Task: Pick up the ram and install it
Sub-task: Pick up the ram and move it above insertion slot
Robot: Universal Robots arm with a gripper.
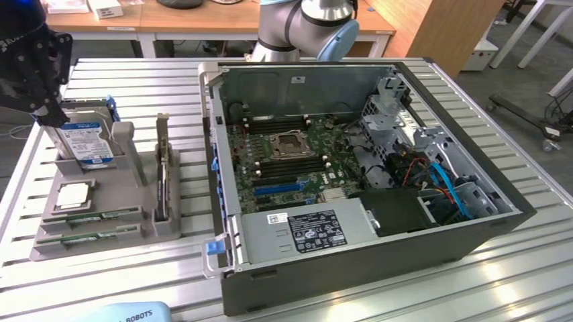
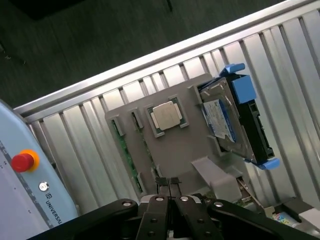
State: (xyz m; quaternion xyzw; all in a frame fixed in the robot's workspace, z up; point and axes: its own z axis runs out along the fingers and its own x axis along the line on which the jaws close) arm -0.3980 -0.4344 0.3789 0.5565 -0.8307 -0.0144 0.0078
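The robot arm's jaws are pressed together, holding nothing. They hang over a grey holder (image 2: 175,150) on the slatted metal desk (image 1: 134,80). The ram (image 1: 90,219), two green sticks, lies flat in two slots at the holder's edge, apart from the jaws and beyond a square silver chip (image 2: 167,115). A hard drive (image 2: 227,117) stands near the jaws.

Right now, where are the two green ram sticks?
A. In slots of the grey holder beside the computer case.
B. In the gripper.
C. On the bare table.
A: both ram sticks lie in the grey holder slots, and the shut gripper holds nothing.
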